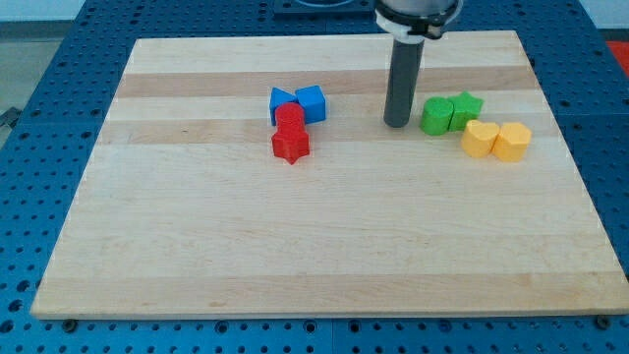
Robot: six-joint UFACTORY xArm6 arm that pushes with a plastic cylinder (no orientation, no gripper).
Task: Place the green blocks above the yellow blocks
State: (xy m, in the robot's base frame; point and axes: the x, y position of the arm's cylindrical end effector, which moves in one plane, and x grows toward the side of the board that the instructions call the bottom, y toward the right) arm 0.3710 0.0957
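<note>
A: Toward the view's upper right of the wooden board (pixel 197 256), what stands there?

B: My tip (pixel 397 124). It is the lower end of a straight dark rod that comes down from the view's top edge and meets the board. It has no jaws, so it neither opens nor closes, and it grips nothing.

A: Where are the green blocks?

B: Just to the view's right of my tip, 2 of them side by side and touching. The nearer one is a rounded green block (pixel 436 116); a narrow strip of bare wood shows between it and the rod. The farther one is a green star-shaped block (pixel 467 108), set slightly higher in the view.

A: And the yellow ones?

B: 2 again, touching each other, directly below and a little to the right of the green pair. The yellow heart-shaped block (pixel 480 138) sits close under the green star, and I cannot tell if they touch. The yellow hexagonal block (pixel 512 142) is on its right.

A: Anything else on the board?

B: A cluster of 4 to the view's left of my tip, well apart from it. A blue triangular block (pixel 281 100) and a blue cube (pixel 312 102) sit on top, with a red cylinder (pixel 289 118) under them and a red star-shaped block (pixel 291 145) lowest.

A: Around the board?

B: A blue perforated table (pixel 59 59).
</note>
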